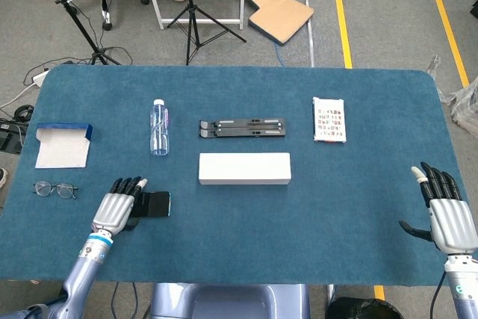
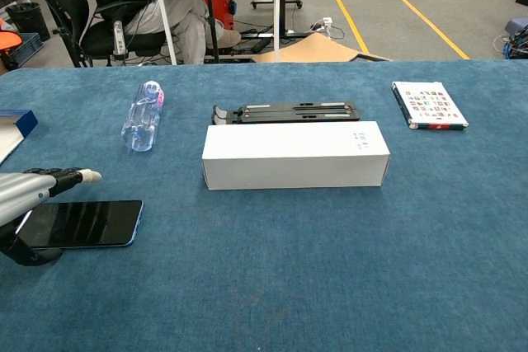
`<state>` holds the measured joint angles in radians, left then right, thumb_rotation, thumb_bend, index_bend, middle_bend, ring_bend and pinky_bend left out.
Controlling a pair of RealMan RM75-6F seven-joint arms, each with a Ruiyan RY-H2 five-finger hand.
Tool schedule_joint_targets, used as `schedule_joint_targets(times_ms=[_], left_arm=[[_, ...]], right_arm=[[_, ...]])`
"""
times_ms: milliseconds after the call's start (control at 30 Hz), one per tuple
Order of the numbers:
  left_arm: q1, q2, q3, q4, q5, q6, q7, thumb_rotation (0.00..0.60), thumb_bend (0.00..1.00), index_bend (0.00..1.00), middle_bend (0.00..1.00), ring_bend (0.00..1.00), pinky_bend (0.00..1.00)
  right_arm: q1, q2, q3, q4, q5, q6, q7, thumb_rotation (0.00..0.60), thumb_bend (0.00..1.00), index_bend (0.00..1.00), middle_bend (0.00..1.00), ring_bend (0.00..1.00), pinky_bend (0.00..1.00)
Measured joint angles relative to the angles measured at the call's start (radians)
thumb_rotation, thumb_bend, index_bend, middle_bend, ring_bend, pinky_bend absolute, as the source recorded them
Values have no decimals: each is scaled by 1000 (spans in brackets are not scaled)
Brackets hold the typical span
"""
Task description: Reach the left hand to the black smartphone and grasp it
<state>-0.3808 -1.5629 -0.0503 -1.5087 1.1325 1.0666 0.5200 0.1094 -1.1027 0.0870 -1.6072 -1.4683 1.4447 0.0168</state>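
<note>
The black smartphone lies flat on the blue table near its front left. My left hand hovers over the phone's left half with fingers stretched out above the screen and the thumb low at the phone's near edge; nothing is gripped. In the head view the hand covers the phone's left part. My right hand hovers open above the table's front right, far from the phone, and is absent from the chest view.
A white box sits mid-table with a black folding stand behind it. A water bottle lies behind the phone. Glasses and an open box lid are at the left; a patterned booklet at the right.
</note>
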Motion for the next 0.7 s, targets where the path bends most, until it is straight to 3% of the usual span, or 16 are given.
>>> schedule_joint_targets(times_ms=[200, 700], left_arm=[[-9, -12, 12, 18, -6, -6, 4, 600, 352, 0, 0, 0, 0], [-25, 28, 43, -36, -26, -29, 33, 600, 775, 124, 46, 77, 96]], right_arm=[[1, -1, -1, 0, 1, -2, 0, 600, 0, 0, 0, 0, 0], [3, -1, -1, 2, 5, -9, 6, 600, 0, 0, 0, 0, 0]])
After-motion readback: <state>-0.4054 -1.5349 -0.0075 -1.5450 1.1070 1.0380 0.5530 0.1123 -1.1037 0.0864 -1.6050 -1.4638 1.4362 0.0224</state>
